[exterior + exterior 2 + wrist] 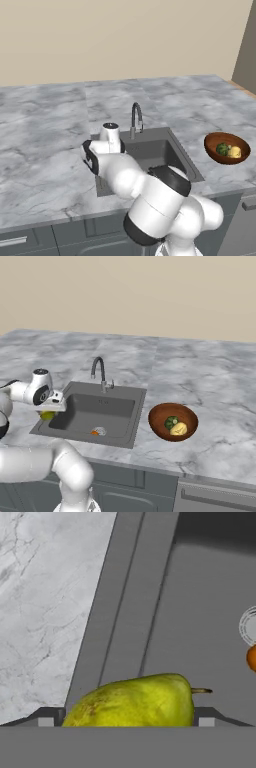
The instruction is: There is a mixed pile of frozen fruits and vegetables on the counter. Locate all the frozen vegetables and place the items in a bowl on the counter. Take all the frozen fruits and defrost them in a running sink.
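Note:
My gripper (129, 717) is shut on the yellow-green fruit (135, 702), a pear-like piece with a short stem. It hangs over the left rim of the dark grey sink (95, 411), where the fruit (47, 415) shows just under the hand. The orange ball (94, 432) lies on the basin floor beside the round drain (100, 430); the ball (251, 657) sits at the right edge of the hand view. The reddish-brown bowl (155, 418) on the counter right of the sink holds the broccoli floret (172, 421) and the potato (179, 429).
A curved grey faucet (99, 368) stands at the back edge of the sink. Marbled counter (45, 130) spreads wide to the left and behind. My own arm (150, 195) rises in front of the basin's near edge. The bowl (212, 145) sits near the counter's front right.

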